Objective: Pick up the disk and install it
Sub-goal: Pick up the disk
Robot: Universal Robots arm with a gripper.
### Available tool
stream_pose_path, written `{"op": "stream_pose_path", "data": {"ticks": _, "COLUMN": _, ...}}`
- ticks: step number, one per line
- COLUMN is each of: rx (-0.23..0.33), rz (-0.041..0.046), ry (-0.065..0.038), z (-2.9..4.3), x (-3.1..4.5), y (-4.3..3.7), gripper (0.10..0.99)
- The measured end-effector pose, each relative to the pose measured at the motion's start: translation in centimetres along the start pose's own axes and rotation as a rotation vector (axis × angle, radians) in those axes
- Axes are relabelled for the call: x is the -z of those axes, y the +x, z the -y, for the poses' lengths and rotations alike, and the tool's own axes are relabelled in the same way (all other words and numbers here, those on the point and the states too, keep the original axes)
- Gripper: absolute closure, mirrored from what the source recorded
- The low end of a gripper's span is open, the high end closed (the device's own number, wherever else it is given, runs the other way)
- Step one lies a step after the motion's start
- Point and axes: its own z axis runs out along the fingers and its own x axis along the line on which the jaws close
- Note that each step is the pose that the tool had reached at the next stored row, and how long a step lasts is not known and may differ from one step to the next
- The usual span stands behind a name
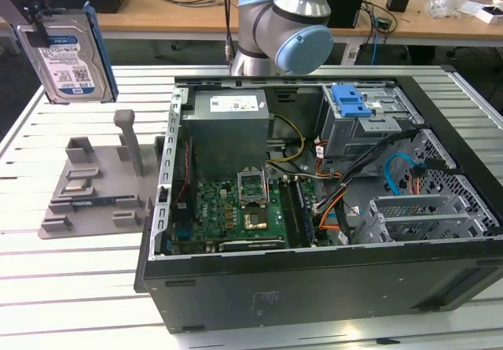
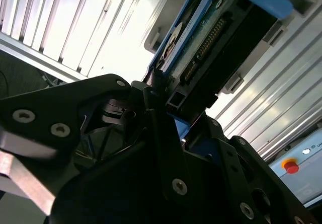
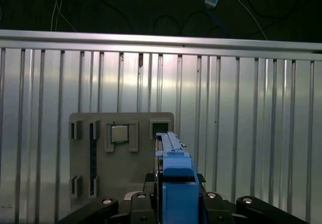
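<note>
One end of the disk [image 1: 69,55] is clamped by the gripper [image 2: 166,103], so that the drive hangs on edge just below the gripper. It is held clear of the counter [image 1: 47,287] and above the grey parts holder [image 1: 86,200]. The open computer case [image 1: 314,287] stands well apart from the gripper, towards the exterior view's right. The disk is judged stiff and dense, with smooth metal faces that could slip. Its blue carrier frame [image 3: 173,156] is judged more yielding. A circuit board [image 2: 201,48] with connector pins is exposed on one face. Hold is therefore judged safest on the metal body and frame near one end, off the pins, and knocks are to be avoided.
</note>
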Motion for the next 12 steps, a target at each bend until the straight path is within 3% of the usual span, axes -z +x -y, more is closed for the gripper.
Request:
{"op": "stream_pose_path", "data": {"ticks": 3, "rx": 0.0, "rz": 0.0, "ry": 0.0, "z": -0.01, "x": 0.39, "y": 0.0, "gripper": 0.718}}
{"op": "stream_pose_path", "data": {"ticks": 12, "rx": 0.0, "rz": 0.0, "ry": 0.0, "z": -0.07, "x": 2.82, "y": -0.07, "gripper": 0.718}}
